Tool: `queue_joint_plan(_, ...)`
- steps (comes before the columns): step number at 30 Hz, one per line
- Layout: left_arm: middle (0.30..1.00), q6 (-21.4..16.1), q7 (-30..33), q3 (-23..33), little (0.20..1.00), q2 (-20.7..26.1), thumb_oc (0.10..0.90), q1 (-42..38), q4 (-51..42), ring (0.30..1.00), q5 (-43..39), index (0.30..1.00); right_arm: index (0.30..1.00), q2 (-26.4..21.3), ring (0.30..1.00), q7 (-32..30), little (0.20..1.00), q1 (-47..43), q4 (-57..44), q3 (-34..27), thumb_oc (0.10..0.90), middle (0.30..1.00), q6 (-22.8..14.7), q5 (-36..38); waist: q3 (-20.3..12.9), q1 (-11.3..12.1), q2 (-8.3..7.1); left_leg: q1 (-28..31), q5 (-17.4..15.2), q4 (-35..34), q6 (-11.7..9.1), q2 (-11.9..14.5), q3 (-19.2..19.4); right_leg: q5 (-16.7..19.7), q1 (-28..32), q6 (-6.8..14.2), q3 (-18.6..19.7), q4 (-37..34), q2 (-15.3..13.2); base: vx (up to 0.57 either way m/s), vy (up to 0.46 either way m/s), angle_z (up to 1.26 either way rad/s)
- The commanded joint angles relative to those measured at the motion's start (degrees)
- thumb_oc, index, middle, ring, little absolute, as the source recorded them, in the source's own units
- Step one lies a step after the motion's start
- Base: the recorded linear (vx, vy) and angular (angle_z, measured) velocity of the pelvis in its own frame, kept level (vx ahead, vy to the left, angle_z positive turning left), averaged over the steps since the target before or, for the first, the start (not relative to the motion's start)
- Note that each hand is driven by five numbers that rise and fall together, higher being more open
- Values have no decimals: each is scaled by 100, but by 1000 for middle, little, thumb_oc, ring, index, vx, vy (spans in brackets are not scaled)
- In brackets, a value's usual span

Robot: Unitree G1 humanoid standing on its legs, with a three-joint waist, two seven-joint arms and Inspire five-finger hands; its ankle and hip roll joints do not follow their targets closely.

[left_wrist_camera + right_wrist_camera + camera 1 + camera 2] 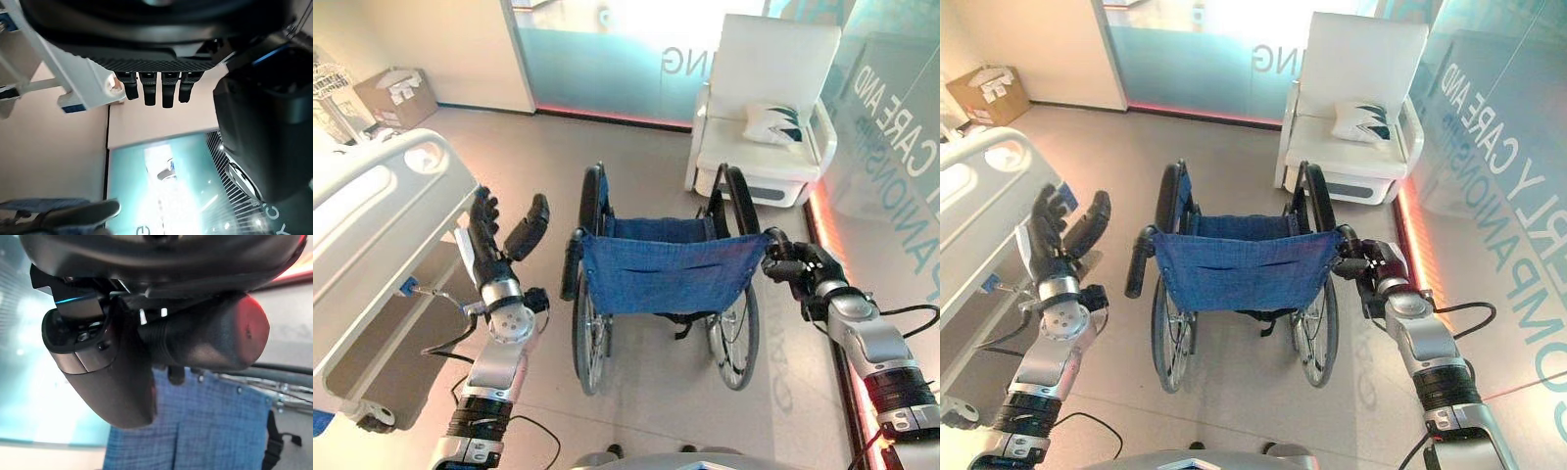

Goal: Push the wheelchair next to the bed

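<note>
A wheelchair (661,274) with a blue fabric backrest and black wheels stands in the middle of the floor, its back toward me. My right hand (793,264) is curled round the wheelchair's right push handle (205,340). My left hand (499,235) is raised with straight fingers, a short way left of the left push handle (572,264) and not touching it. The white bed (372,215) stands at the left, close to my left hand.
A white armchair (764,108) with a patterned cushion (775,124) stands behind the wheelchair at the back right. A cardboard box (396,96) sits at the back left by the wall. A glass wall runs along the right side.
</note>
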Motion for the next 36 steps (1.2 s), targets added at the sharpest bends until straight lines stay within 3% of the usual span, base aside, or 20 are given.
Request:
queue_joint_plan(1, 900, -379, -130, -53, 900, 461, 800, -698, -417, 900, 189, 900, 300, 760, 300, 725, 300, -48, -789, 965, 400, 300, -572, 554, -96, 514, -36, -40, -276, 60, -86, -223, 246, -83, -22, 216, -145, 162, -56, 0, 0, 0)
queue_joint_plan(7, 900, 298, -1002, -212, 900, 608, 800, -639, -431, 900, 40, 900, 300, 692, 300, 751, 300, -34, -871, 919, 400, 300, -511, 562, -83, 506, 12, -36, -260, 60, -103, -210, 253, -79, -16, 227, -165, 158, -53, 0, 0, 0)
queue_joint_plan(15, 900, 1564, -1753, -545, 900, 920, 800, -779, -55, 900, 27, 900, 300, 540, 300, 803, 300, -179, -823, 926, 400, 300, -469, 621, -77, 451, 119, -50, -237, 60, -122, -216, 281, -40, -33, 271, -187, 123, -64, -4, 3, 0)
queue_joint_plan(21, 900, 2038, -2029, -744, 900, 964, 800, -886, 346, 900, -27, 900, 300, 511, 300, 827, 300, -264, -713, 985, 400, 300, -479, 613, -94, 405, 183, -52, -231, 60, -124, -223, 290, -19, -32, 283, -160, 88, -68, 0, 0, 0)
queue_joint_plan(29, 900, 2004, -2511, -1060, 900, 900, 800, -1048, 824, 900, -361, 900, 300, 498, 300, 781, 300, -371, -619, 1126, 400, 300, -451, 651, -128, 337, 213, -48, -230, 60, -128, -232, 312, 1, -43, 301, -96, 59, -69, 0, 0, 0)
queue_joint_plan(36, 900, 2147, -3313, -1357, 900, 963, 800, -1269, 809, 900, 69, 900, 300, 529, 300, 801, 300, -349, -587, 1205, 400, 300, -497, 586, -127, 293, 238, -39, -230, 60, -132, -220, 360, 7, -33, 309, -74, 36, -68, 0, 0, 0)
